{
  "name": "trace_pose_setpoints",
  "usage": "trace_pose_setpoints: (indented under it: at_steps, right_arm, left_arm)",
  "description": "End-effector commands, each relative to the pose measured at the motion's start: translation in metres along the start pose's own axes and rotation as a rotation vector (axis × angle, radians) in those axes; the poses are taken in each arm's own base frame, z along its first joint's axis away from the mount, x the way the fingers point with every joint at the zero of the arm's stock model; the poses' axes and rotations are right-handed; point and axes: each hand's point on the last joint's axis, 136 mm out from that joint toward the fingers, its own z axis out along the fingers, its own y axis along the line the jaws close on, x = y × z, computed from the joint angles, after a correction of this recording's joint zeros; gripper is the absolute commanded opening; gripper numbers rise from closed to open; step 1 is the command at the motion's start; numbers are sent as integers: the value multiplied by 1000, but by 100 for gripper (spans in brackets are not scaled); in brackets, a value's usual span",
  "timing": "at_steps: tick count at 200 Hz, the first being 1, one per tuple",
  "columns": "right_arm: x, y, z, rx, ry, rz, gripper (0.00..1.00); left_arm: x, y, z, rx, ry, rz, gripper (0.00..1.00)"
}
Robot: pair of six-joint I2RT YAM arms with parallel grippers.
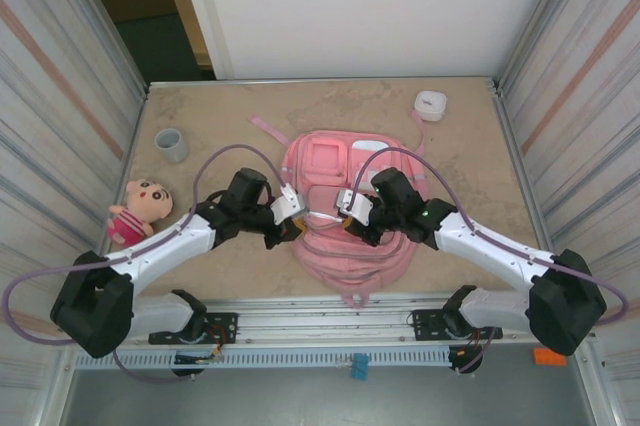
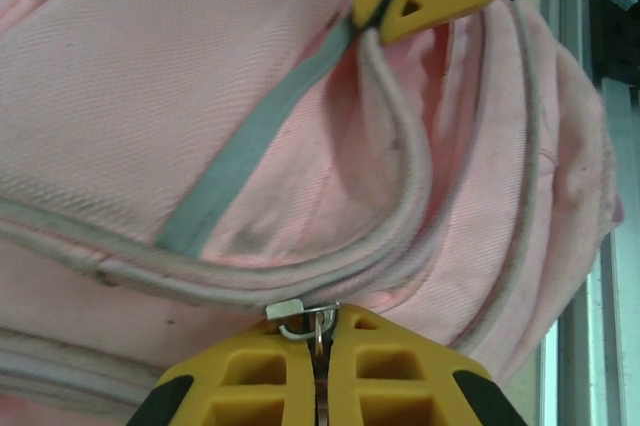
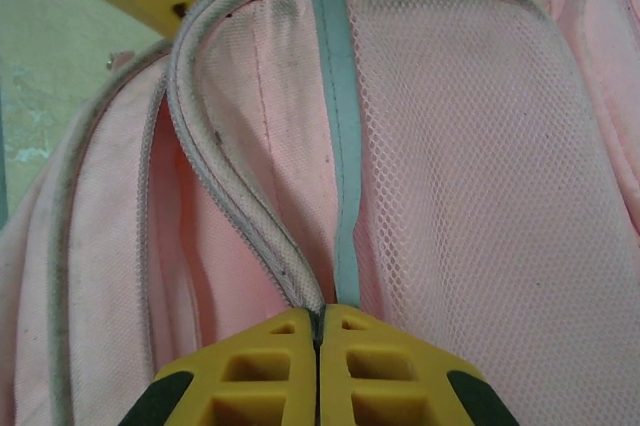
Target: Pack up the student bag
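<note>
Your student bag point(image 1: 345, 256) lies flat in the middle of the counter point(image 1: 230, 116), its pink front facing up and its lower end toward the arm bases. Both arms reach in over it from either side and meet above its middle.

Your left pincer point(image 2: 320, 331) is pressed together on the small metal zipper pull point(image 2: 303, 314). In the left wrist view the pull's loop runs straight down into the seam between the yellow fingers point(image 2: 255, 376), right at the pale piped edge point(image 2: 400, 196) that curves across the pink fabric. A grey strip of webbing point(image 2: 245, 161) runs diagonally across the panel above it.

Your right pincer point(image 3: 318, 318) is also together, clamped on that same piped edge where it folds down into a narrow loop. No gap shows between its fingers. Beside the clamped point you can see a pale blue strip point(image 3: 335, 126) running down the bag and a panel of pink mesh point(image 3: 480, 166) to its right. The two pincers face each other along the piped edge, near but not touching.

Elsewhere on the counter, well apart from the bag, a grey cup point(image 1: 171, 144) stands toward the far left, a small doll in red point(image 1: 135, 208) lies at the left edge, and a white round container point(image 1: 431, 105) sits near the far right corner.
</note>
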Motion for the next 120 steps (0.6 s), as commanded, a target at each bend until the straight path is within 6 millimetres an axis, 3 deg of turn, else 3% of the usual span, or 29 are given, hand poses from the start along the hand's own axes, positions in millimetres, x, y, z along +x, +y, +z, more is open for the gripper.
trace_pose_setpoints:
  at_steps: [1, 36, 62, 96, 117, 120]
  right_arm:
    - [-26, -16, 2, 49, -104, -2, 0]
    - [-35, -18, 1, 37, -132, -16, 0]
    - [-41, -15, -5, 14, -166, -25, 0]
    - [-46, -16, -10, 9, -193, -25, 0]
    - [-47, -13, -13, -5, -193, -20, 0]
    - [-47, -13, -15, -5, -192, -14, 5]
  left_arm:
    - [-23, -38, 0, 132, -78, 15, 9]
    - [-24, -49, 7, 157, -72, -25, 13]
    - [-27, -39, 11, 73, -63, -44, 14]
    - [-40, -45, 23, 83, -76, -41, 16]
    - [-39, -38, 34, 21, -42, -48, 13]
    - [-38, -37, 35, 9, -37, -50, 13]
